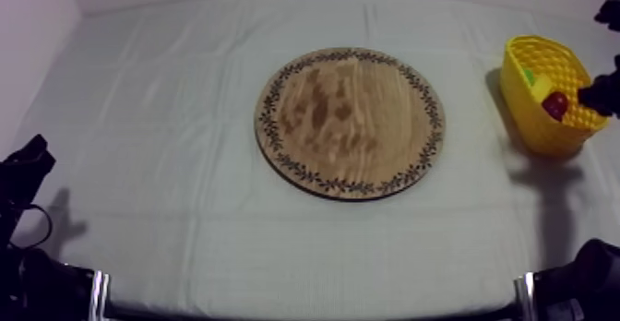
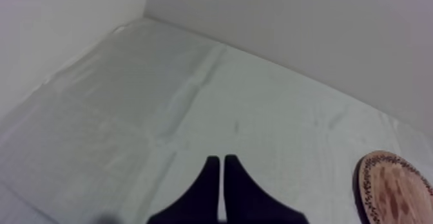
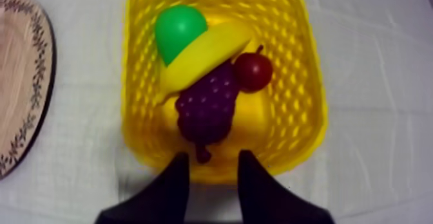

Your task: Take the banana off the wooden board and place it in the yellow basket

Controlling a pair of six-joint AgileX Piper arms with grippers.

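The banana (image 3: 206, 54) lies inside the yellow basket (image 3: 308, 78), resting across a green pear (image 3: 180, 28) and a bunch of grapes (image 3: 206, 107). My right gripper (image 3: 209, 168) hangs open just above the basket's near rim, with nothing between its fingers. From above, the basket (image 1: 521, 62) stands at the table's right edge with my right gripper (image 1: 600, 91) at its right side. The round wooden board (image 1: 351, 122) in the middle carries nothing. My left gripper (image 2: 221, 170) is shut over bare cloth; in the top view it (image 1: 28, 163) sits low at the left.
A small red fruit (image 3: 252, 71) lies in the basket beside the grapes. The board's patterned rim (image 3: 26, 130) is close to the basket's side. In the left wrist view, the board's edge (image 2: 390, 188) lies off to the side, with open cloth ahead.
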